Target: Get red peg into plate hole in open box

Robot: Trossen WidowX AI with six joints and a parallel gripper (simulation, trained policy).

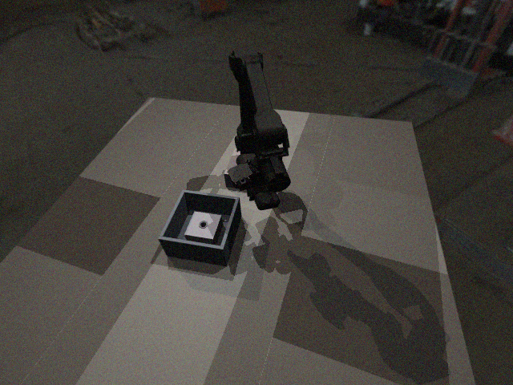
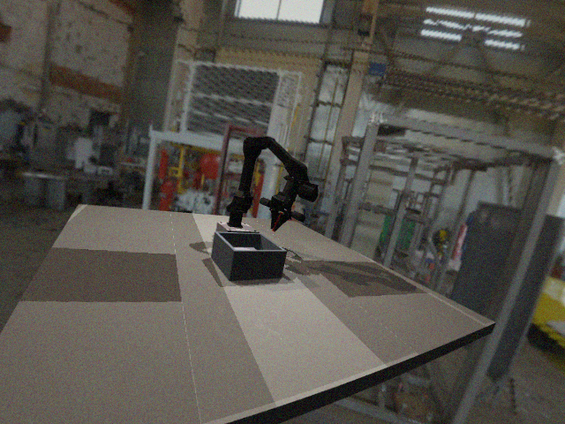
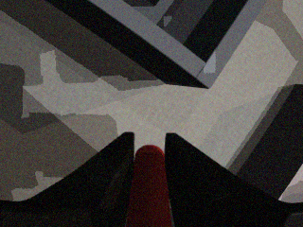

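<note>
The red peg (image 2: 276, 221) (image 3: 151, 189) is held between the fingers of my gripper (image 2: 274, 227) (image 3: 150, 142), which is shut on it. In the top view the peg cannot be made out behind the dark hand. The gripper hangs above the table, beside the open dark box (image 1: 194, 243) (image 2: 258, 265) (image 3: 156, 39) and outside its walls. In the wrist view a box corner lies ahead of the fingertips. The pale plate (image 1: 194, 230) lies at the bottom of the box, and its round hole (image 1: 203, 224) shows empty.
The arm's base (image 2: 222, 226) stands on the table (image 1: 157, 327) (image 2: 114, 356) behind the box. The box walls rise around the plate. Patchwork colours and broad arm shadows cross the table top.
</note>
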